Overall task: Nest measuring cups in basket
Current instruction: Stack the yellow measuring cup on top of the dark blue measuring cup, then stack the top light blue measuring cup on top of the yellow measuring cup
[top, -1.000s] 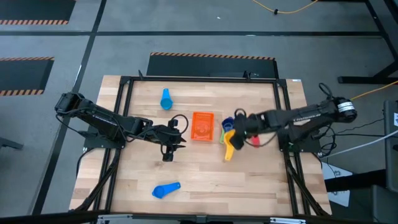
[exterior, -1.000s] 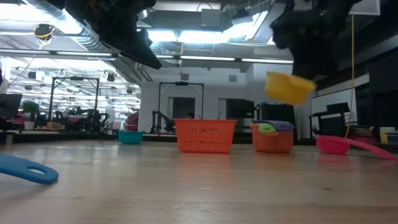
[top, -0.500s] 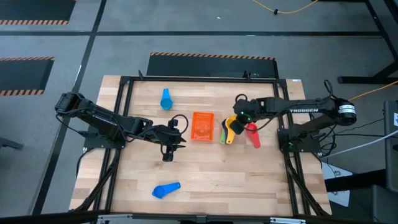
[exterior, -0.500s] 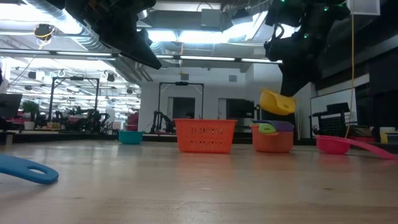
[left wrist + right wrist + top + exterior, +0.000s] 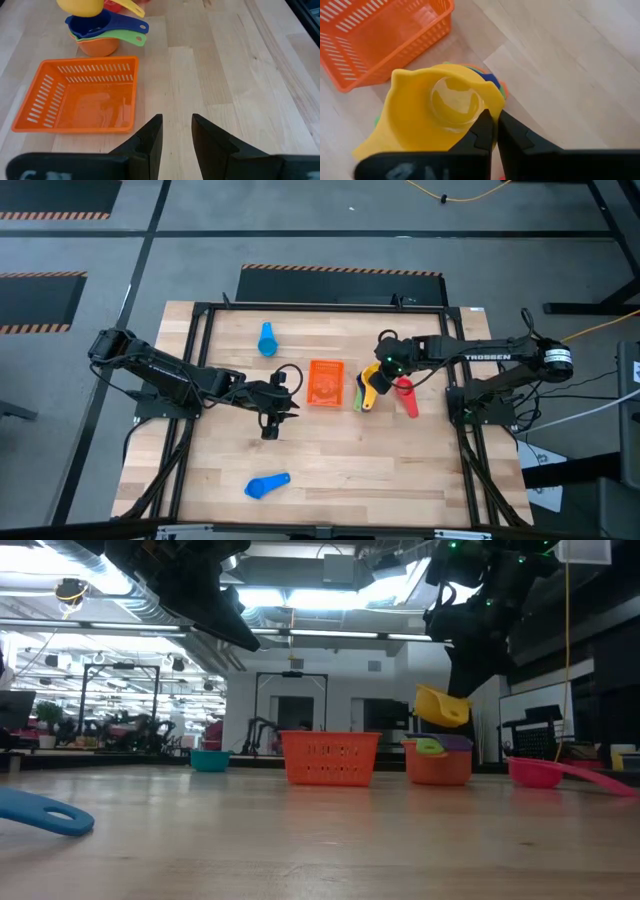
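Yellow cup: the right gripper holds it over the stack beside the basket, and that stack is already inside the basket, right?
Not quite. The right gripper does hold the yellow cup over the stack, but the left wrist view shows the stack standing on the table beside the basket, not in it.

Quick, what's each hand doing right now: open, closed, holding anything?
Left hand: open, empty.
Right hand: closed on the yellow plastic measuring cup, above the stacked cups.

Light wooden table point(image 5: 330, 460), dark metal frame point(image 5: 200, 330), grey floor point(image 5: 300, 220), yellow cable point(image 5: 450, 197)
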Available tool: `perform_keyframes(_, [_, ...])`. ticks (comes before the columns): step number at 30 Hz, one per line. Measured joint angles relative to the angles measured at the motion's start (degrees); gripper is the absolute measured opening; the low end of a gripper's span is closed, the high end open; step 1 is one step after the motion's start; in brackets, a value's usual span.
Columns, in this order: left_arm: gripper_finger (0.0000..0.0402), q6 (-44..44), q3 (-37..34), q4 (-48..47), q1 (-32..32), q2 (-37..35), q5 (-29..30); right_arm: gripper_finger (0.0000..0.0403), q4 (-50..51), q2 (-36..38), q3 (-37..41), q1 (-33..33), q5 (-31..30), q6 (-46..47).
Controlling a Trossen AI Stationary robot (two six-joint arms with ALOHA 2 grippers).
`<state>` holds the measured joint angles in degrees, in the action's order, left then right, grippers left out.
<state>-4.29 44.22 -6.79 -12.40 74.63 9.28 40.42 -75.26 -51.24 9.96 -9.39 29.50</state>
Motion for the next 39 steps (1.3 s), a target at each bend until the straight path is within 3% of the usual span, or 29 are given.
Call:
perform_keyframes(16, [0.0096,0.0,0.0,0.0,0.0,0.0,0.0,0.011,0.0,0.0,0.0,0.0,0.0,0.0])
perform_keyframes(29, [0.0096,1.9,0.0,0.2,0.2,0.0,0.8,0.0115,-0.1,0.0,0.0,-0.6,0.0,0.0])
perform_keyframes(39, [0.0096,3.1,3.7,1.2,6.0,0.0,1.4,0.0115,-0.2,0.0,0.0,-1.9,0.0,0.2])
